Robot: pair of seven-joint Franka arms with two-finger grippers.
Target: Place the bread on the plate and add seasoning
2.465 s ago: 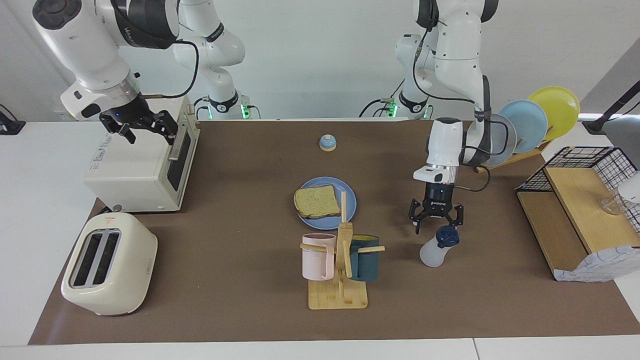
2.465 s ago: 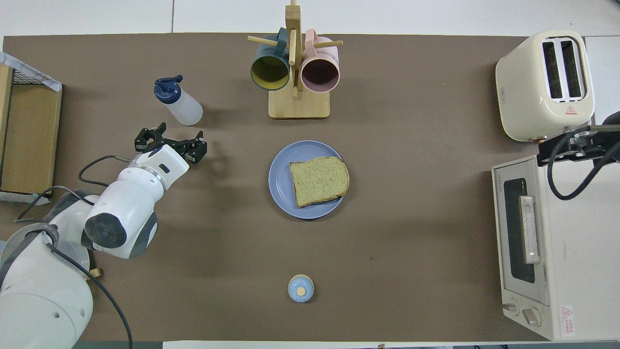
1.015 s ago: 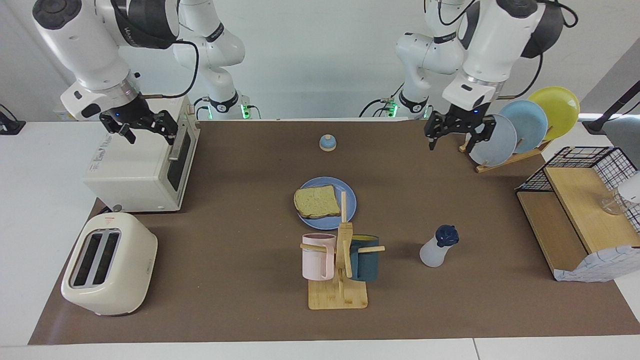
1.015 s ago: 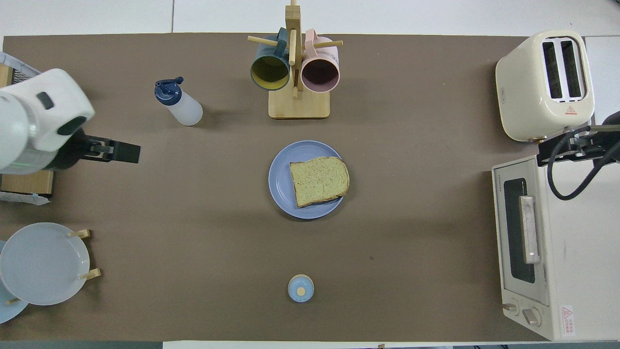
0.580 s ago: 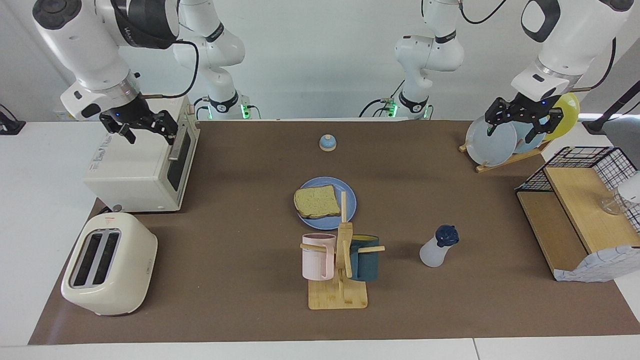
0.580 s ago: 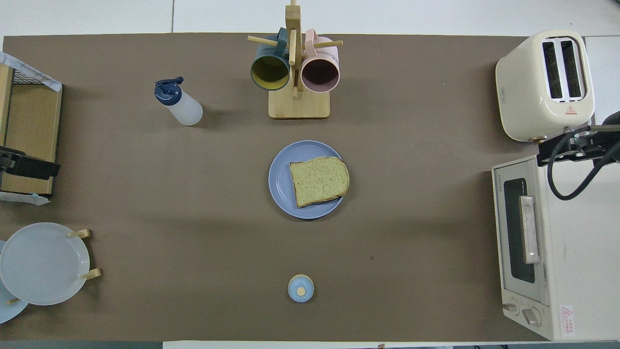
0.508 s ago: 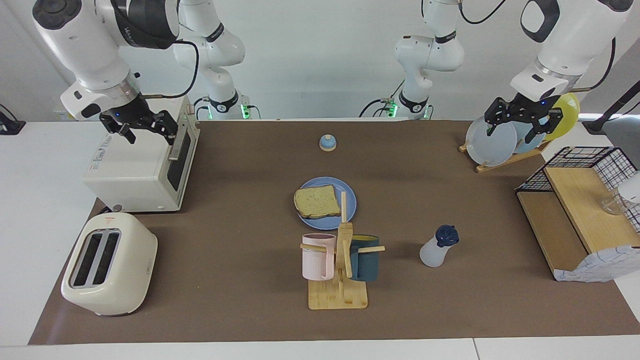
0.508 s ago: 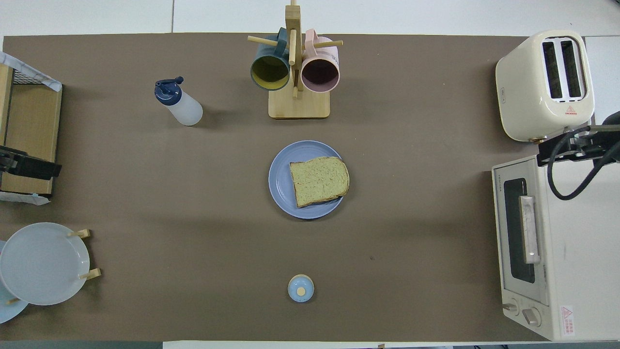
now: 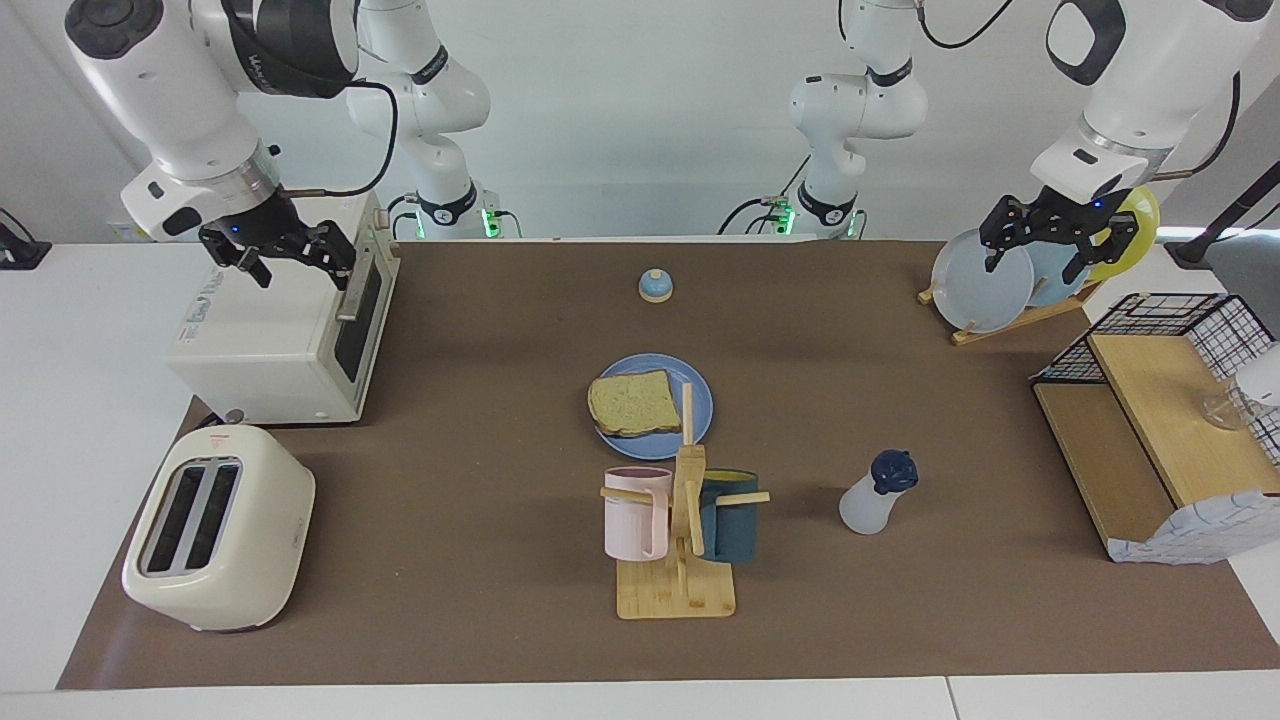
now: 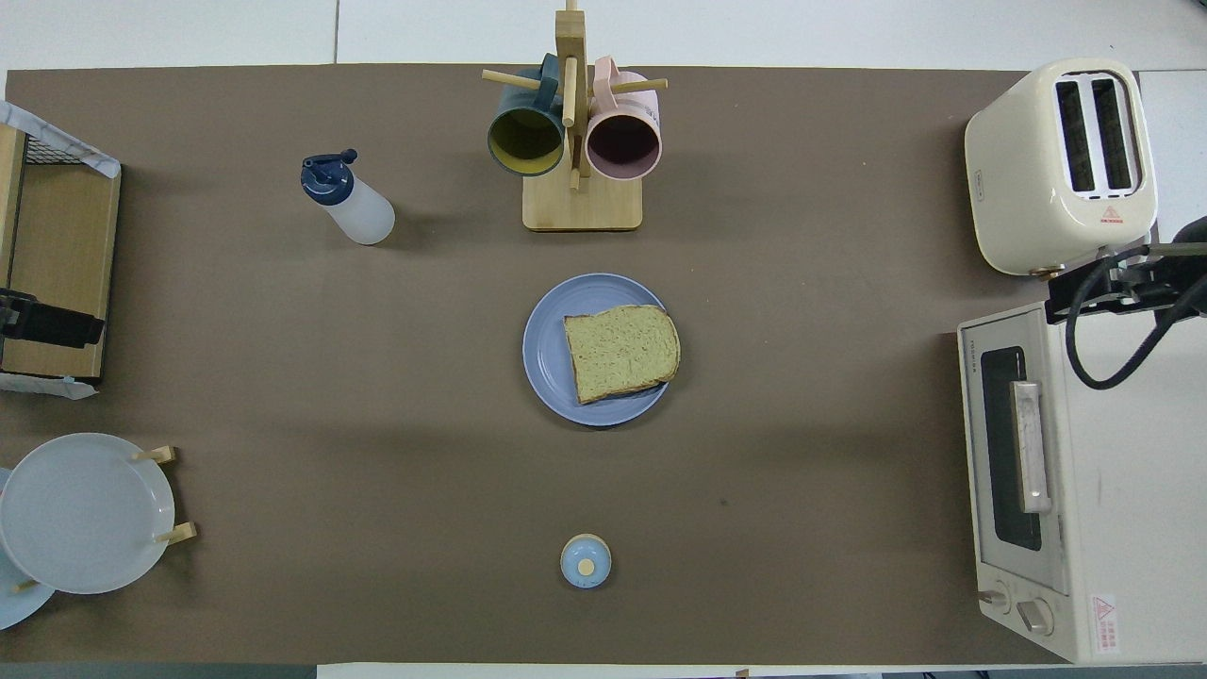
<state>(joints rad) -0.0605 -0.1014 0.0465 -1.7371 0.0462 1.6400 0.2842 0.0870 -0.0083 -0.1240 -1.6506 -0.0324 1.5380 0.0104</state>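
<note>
A brown mat covers the surface [image 9: 480, 620], with white wall above the robots' end. The facing view shows both arms only in part; the overhead view catches only a dark tip of the left hand [image 10: 47, 325] at the picture's edge and a bit of the right hand [image 10: 1108, 288] with its cable. The overhead view looks down into the two mugs and the slots of the toaster [image 10: 1061, 165].

Taking the plate [image 9: 700, 395] as the landmark: it lies near the middle of the mat, and the bread [image 9: 634, 403] rests flat on it, shifted toward the right arm's end so its crust reaches the rim. The bottle [image 9: 872, 495] stands upright, capped, farther from the robots than the plate and toward the left arm's end, well apart from it. The mug rack [image 9: 680, 560] stands farther from the robots than the plate, just beside it, and in the facing view its post hides part of the plate's rim. A pink mug [image 9: 635, 512] and a dark teal mug [image 9: 732, 515] hang on its pegs. A small bell [image 9: 655, 286] sits nearer to the robots than the plate.

The left hand [image 9: 1050, 235] hangs released, fingers spread, over the dish rack [image 9: 1000, 325] toward the left arm's end, grasping nothing. The right hand [image 9: 285, 255] waits with fingers spread over the toaster oven [image 9: 270, 350] toward the right arm's end, also empty.
</note>
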